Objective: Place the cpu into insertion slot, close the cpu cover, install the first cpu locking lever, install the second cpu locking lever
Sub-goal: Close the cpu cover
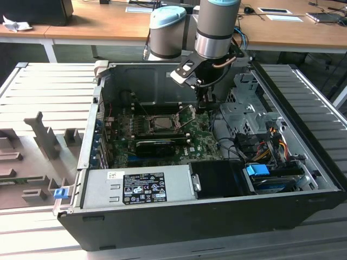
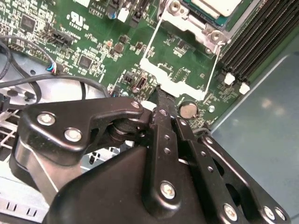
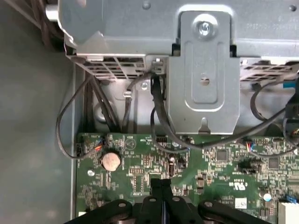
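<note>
at the near edge of the open computer case [image 1: 81,162] lies the power supply [image 1: 141,187], with a black drive bay [image 1: 217,179] on the exterior view's right of it. just beyond them a long black graphics card [image 1: 157,145] lies across the green motherboard [image 1: 198,143].

farther in, the cpu [image 1: 162,122] sits flat in the insertion slot [image 2: 189,23], its silver top showing. the cpu cover [image 2: 172,86] is not down over it: the frame is swung open on the side toward the gripper, with green board showing through its cut-out. the two thin wire levers [image 2: 156,35] are raised as well.

the gripper [image 1: 207,105] hangs on the exterior view's right of the slot, low over the board, apart from the cpu and just beside the free edge of the open cover. in both wrist views its black fingers [image 3: 155,186] are pressed together, with nothing visible between them. whether the tips touch the cover cannot be told. a coin cell battery [image 2: 188,110] lies on the board just beside the fingertips, and black memory slots [image 2: 257,32] run past the slot.

beyond the case stand wooden desks [image 1: 108,27].
</note>
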Controlling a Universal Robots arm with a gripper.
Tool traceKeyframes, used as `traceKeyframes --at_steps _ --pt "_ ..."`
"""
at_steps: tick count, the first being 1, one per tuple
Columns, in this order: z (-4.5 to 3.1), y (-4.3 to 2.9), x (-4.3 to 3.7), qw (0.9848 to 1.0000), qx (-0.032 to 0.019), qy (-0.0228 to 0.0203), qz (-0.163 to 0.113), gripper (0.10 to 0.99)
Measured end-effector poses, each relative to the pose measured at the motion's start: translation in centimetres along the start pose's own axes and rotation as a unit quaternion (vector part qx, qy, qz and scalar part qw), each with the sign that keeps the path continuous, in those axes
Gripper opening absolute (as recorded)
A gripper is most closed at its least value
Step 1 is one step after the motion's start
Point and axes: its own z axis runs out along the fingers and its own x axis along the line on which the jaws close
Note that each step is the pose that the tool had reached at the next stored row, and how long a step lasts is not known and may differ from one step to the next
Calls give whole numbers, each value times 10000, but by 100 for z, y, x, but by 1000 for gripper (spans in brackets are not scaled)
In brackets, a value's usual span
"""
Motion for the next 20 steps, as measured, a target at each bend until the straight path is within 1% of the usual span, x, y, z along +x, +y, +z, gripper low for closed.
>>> traceKeyframes --at_steps 3,7,13,16,20 --pt "-5 -18 1 10000 10 5 0 106" --pt "-7 -87 1 10000 10 4 0 106" --pt "-8 -131 2 10000 10 4 0 106" --pt "-9 -169 2 10000 10 4 0 106" --pt "-10 -185 3 10000 10 4 0 106"
